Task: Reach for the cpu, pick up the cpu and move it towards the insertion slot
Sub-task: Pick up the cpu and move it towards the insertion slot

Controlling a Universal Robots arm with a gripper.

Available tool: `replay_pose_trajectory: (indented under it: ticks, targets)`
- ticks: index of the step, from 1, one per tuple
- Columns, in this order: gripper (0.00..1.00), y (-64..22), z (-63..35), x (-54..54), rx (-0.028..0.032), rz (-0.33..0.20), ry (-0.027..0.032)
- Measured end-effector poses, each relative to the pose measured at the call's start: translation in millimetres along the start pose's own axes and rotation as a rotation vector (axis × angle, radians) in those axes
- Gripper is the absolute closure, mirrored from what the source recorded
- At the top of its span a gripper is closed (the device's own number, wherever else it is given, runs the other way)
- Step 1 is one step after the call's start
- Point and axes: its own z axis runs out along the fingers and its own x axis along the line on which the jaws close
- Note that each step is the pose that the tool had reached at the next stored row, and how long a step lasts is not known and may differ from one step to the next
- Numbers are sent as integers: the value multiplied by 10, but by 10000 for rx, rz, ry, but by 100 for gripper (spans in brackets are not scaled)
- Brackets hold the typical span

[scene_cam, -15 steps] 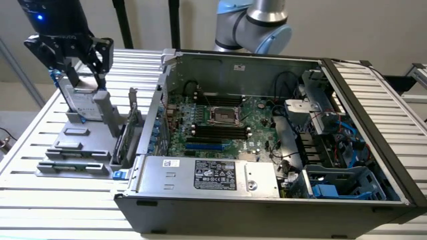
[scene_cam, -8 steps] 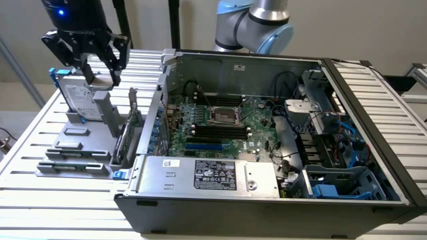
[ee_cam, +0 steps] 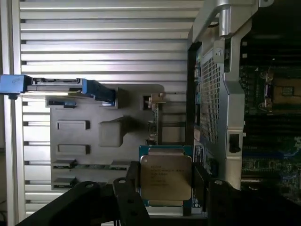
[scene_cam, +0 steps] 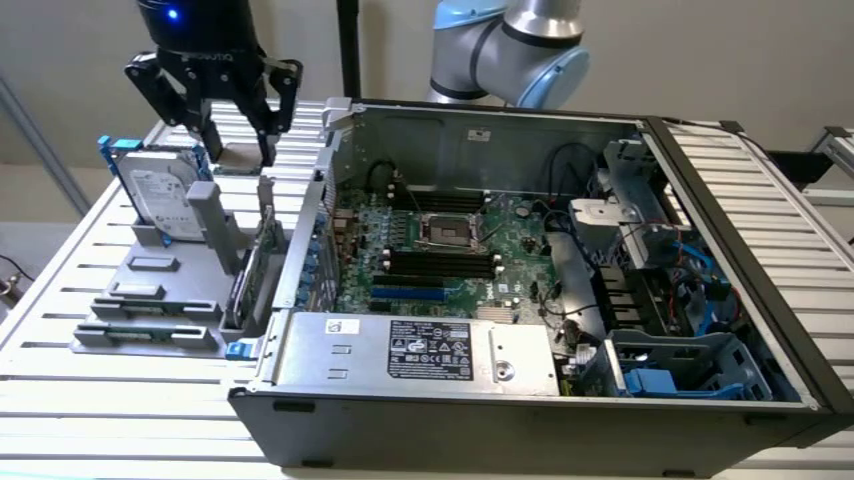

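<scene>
The cpu (ee_cam: 165, 176), a small square chip with a silvery top and green edge, sits between two dark fingers (ee_cam: 199, 181) of my gripper (ee_cam: 165, 190), which is shut on it. In the exterior view the gripper (scene_cam: 239, 148) hangs above the grey parts holder (scene_cam: 147, 300) at the exterior view's left, outside the computer case, with the cpu (scene_cam: 240, 157) lifted clear of the holder. The insertion slot (scene_cam: 450, 232), a square metal-framed socket with a dark centre, lies on the green board inside the case, well to the exterior view's right of the gripper. The slot (ee_cam: 282, 92) also shows past the case wall.
A silver hard drive with blue rails (scene_cam: 160, 195) stands upright in the holder just below the gripper. The open case's metal side wall (scene_cam: 324, 180) stands between the gripper and the board. Black memory slots (scene_cam: 434, 262), cables and a power supply (scene_cam: 427, 350) surround the socket.
</scene>
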Motion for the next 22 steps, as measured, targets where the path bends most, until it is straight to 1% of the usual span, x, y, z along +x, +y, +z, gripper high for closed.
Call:
replay_pose_trajectory:
  ticks: [9, 22]
  targets:
    - [45, 6, -63, -410, 0, 0, 0]
    - [45, 21, -70, -1001, 0, -1, 0]
